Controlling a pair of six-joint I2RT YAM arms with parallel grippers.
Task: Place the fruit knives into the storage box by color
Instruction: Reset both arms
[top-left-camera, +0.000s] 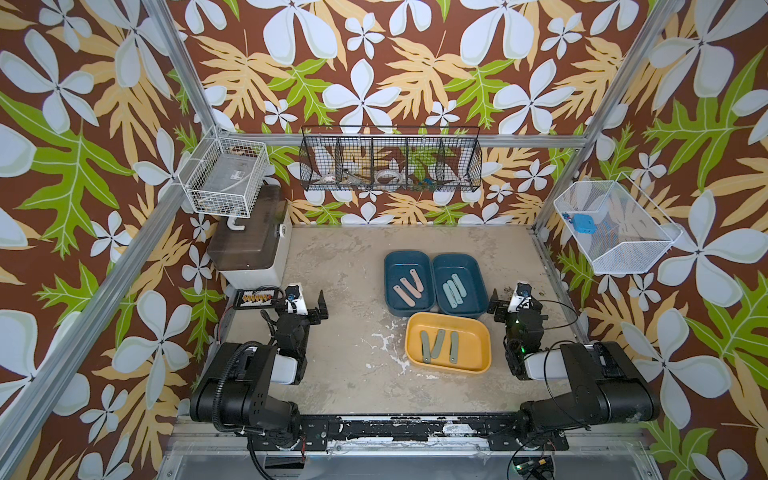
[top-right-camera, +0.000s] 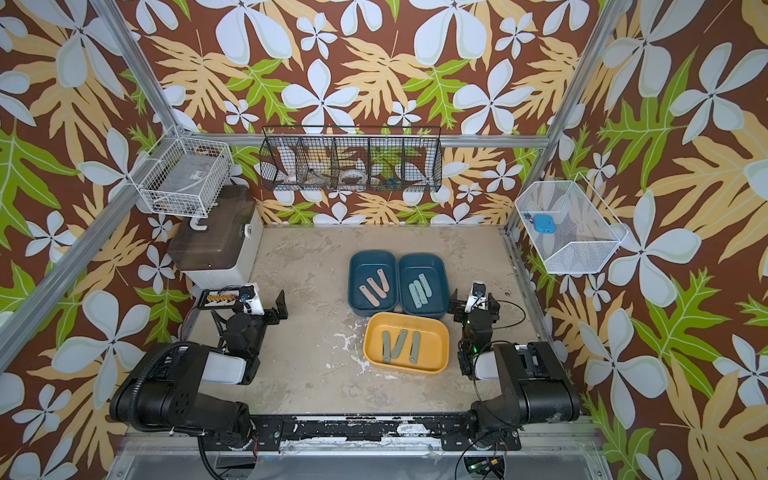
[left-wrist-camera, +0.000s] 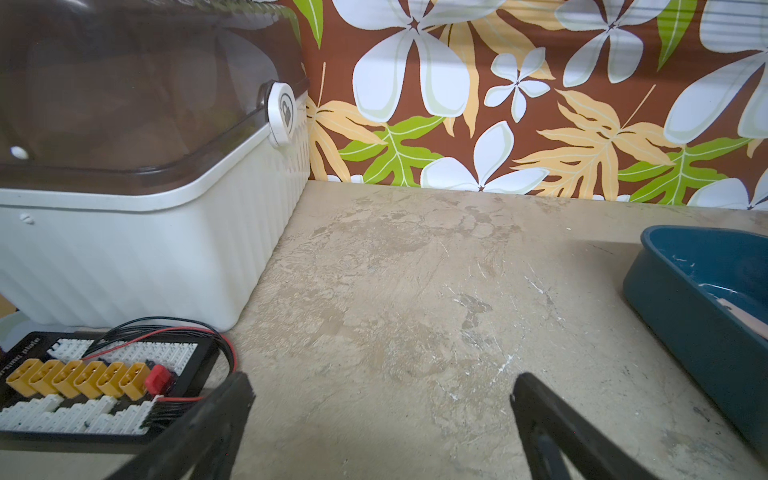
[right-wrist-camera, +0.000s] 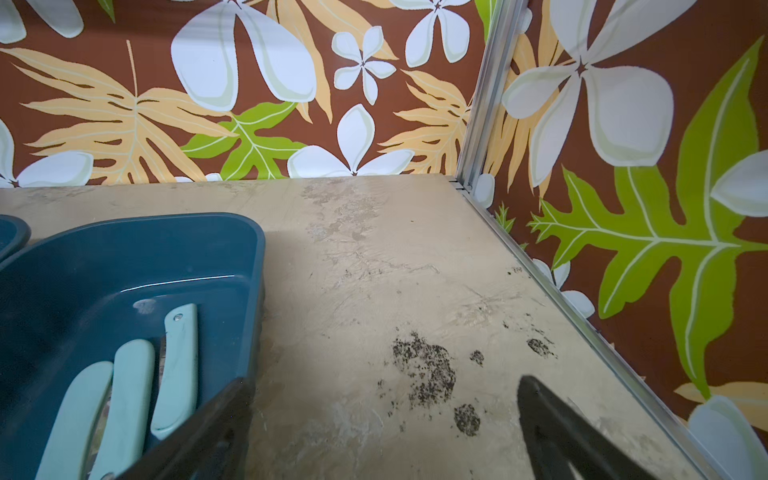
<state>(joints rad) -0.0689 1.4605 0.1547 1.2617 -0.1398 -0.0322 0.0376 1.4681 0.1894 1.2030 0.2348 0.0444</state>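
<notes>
Both arms sit folded at the near edge of the desk. Their upper links lie low and point outward, and the forearms double back toward the far wall, so each wrist aims far.

The left pincer is low over bare desk, well left of the boxes. Its 2 fingers are spread wide with nothing between them. Just to its left lies a black connector board with yellow plugs, and beyond that a white container with a brown lid.

The right pincer is likewise spread and empty, low over a dark-speckled patch of desk. It is just right of the right blue storage box, and in the right wrist view 1 finger overlaps that box's near corner.

All 9 knives lie inside boxes:
- The 3 pink fruit knives rest in the left blue storage box, 2 of them meeting in a V.
- The 3 light blue fruit knives lie side by side in the right blue box.
- The 3 grey-green fruit knives lie in the yellow storage box, which sits nearer than the blue pair. 2 of them join at their near ends and 1 lies apart to the right
</notes>
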